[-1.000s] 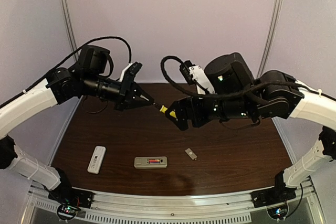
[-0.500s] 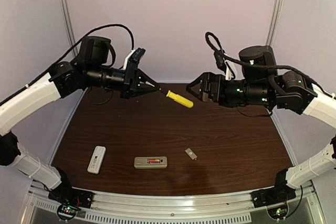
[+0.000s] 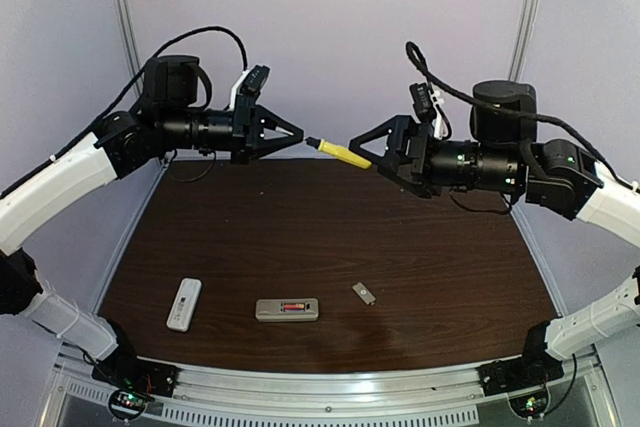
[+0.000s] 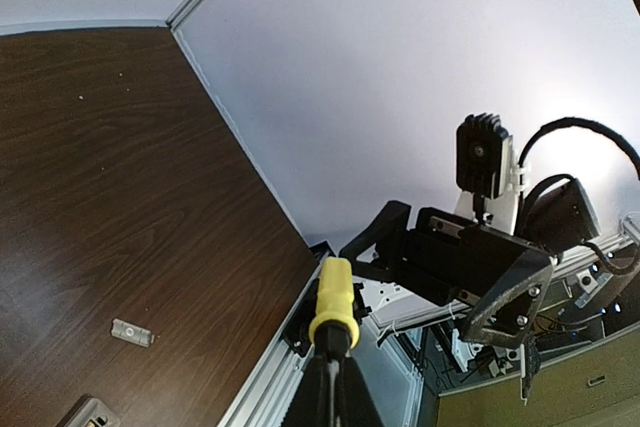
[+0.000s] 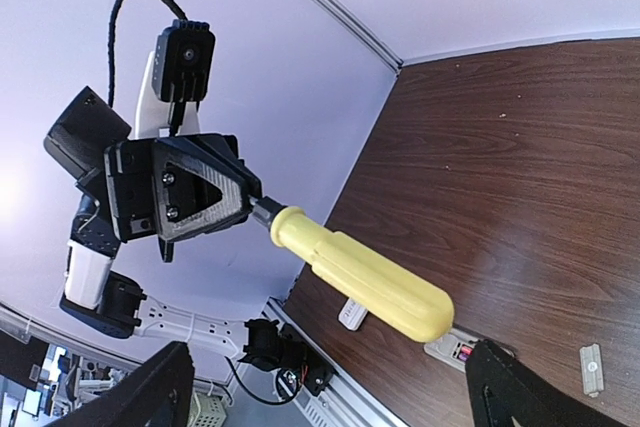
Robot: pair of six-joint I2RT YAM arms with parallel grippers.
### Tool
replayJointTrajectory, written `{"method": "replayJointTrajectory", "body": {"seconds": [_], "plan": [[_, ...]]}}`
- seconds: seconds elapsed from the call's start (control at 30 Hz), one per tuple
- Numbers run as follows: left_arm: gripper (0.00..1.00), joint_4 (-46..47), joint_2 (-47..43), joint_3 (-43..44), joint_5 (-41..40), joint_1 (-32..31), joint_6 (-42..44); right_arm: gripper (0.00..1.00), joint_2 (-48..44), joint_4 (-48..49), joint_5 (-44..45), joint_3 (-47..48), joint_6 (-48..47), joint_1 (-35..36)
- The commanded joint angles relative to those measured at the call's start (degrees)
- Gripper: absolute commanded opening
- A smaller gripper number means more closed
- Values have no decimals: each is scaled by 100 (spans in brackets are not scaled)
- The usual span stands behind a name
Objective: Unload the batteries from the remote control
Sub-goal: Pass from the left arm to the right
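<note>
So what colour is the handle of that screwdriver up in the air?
Bright yellow. The screwdriver shows best in the right wrist view.

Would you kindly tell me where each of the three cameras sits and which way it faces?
Top external: above and behind the robot, looking down over the table; both arms show, the left pincer holding the screwdriver before the open right pincer.
Left wrist: on the left arm, looking along its own fingers and the screwdriver at the right pincer.
Right wrist: on the right arm, looking between its own fingers at the screwdriver and left pincer.
Shared by both wrist views: screwdriver, cover plate.
</note>
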Motion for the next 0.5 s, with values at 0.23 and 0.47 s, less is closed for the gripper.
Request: {"method": "replayJointTrajectory", "body": {"seconds": [0.23,0.47], "plan": [[0,1204,34,175,464,202,-297,98,152,1164,-714,-61,261,-145],[0,1732,81,191,627,216,-489,100,263,1770,-973,-40,404,-175]]}}
